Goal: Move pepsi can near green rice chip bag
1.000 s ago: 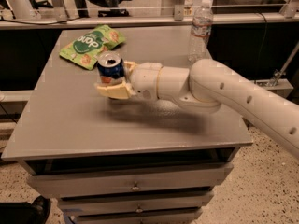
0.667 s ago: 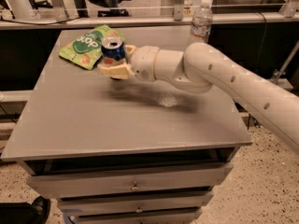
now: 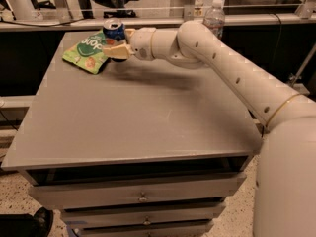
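Note:
The pepsi can (image 3: 114, 31) is dark blue with a silver top and sits in my gripper (image 3: 116, 44), which is shut on it at the far left of the table. The can is held upright just above the right edge of the green rice chip bag (image 3: 88, 52). The bag lies flat near the table's back left corner, light green with a darker green circle and chip pictures. My white arm (image 3: 207, 58) reaches in from the right across the back of the table.
A clear plastic water bottle (image 3: 214, 18) stands at the table's back edge, behind my arm. The grey table top (image 3: 138, 117) sits on a cabinet with drawers (image 3: 143, 197). A rail and chair legs lie behind the table.
My gripper has carried the pepsi can from the middle left of the table back and left, up to the right edge of the green bag.

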`<state>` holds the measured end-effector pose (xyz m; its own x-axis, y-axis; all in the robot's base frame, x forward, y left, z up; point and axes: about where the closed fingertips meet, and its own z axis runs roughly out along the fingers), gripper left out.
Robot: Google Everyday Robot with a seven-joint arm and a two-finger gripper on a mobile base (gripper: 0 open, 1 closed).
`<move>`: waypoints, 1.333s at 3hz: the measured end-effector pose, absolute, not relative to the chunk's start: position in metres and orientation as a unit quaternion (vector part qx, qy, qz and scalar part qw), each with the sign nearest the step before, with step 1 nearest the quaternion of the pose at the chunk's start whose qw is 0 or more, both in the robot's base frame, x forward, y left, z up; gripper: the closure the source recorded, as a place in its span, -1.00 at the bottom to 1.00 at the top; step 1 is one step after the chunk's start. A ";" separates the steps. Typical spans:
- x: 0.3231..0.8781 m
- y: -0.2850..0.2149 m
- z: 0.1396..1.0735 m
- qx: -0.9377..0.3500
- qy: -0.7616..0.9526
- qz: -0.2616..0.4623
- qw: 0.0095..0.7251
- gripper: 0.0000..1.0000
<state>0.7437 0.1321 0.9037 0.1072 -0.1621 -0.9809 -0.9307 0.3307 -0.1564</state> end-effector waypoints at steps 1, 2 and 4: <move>0.771 0.144 0.895 -0.466 0.583 0.343 0.571 1.00; 0.784 0.152 0.888 -0.455 0.587 0.352 0.569 0.67; 0.771 0.153 0.878 -0.432 0.595 0.361 0.574 -0.25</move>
